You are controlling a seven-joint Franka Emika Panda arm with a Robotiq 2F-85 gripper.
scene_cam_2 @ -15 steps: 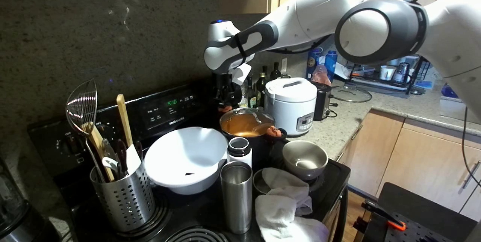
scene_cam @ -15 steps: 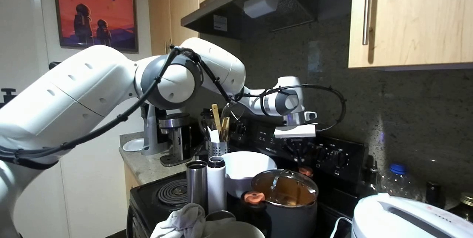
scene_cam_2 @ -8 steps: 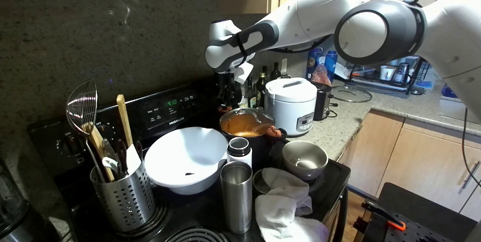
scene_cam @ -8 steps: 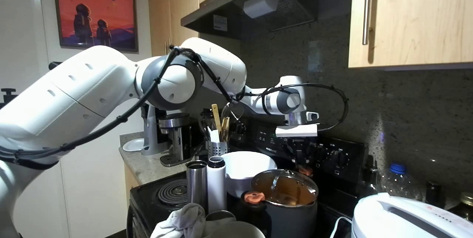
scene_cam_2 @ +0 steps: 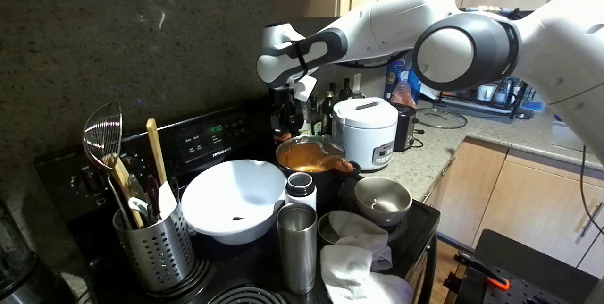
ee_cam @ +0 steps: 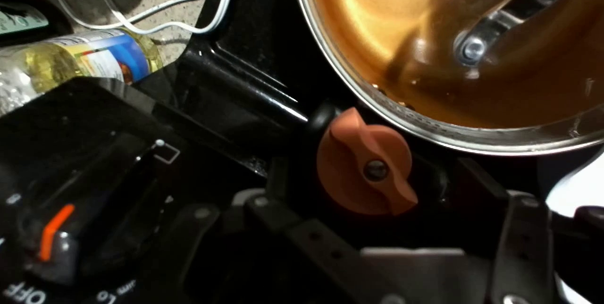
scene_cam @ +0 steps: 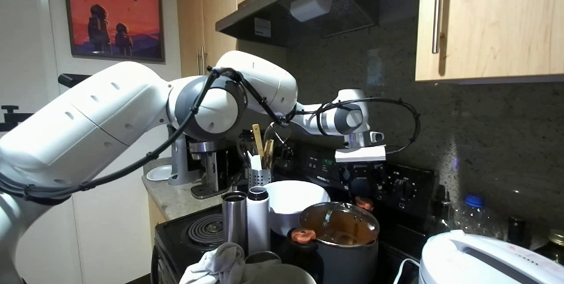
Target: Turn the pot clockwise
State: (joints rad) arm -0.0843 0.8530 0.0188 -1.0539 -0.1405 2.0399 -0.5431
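The pot (scene_cam_2: 311, 153) stands at the back of the stove, copper-orange inside and dark outside, under what looks like a glass lid. Its orange-topped side handles show in both exterior views; the near handle (scene_cam: 303, 236) faces away from the arm's wrist. At the back handle (ee_cam: 363, 167), my gripper (ee_cam: 381, 177) points down with its fingers (ee_cam: 277, 176) wide apart. The handle lies between them in the wrist view, with a gap on each side. An exterior view puts the gripper (scene_cam_2: 283, 130) right at or just above that handle; the exact height is unclear.
Close behind the handle is the stove's control panel with a black knob (ee_cam: 113, 214). A white bowl (scene_cam_2: 212, 190), white bottle (scene_cam: 258, 224) and steel tumbler (scene_cam_2: 298, 252) crowd one side of the pot. The rice cooker (scene_cam_2: 365, 127) stands on its other side.
The jaws have opened. In an exterior view the gripper has shifted slightly right, and the arm's elbow has dropped a little. The pot and its handles have not visibly moved.
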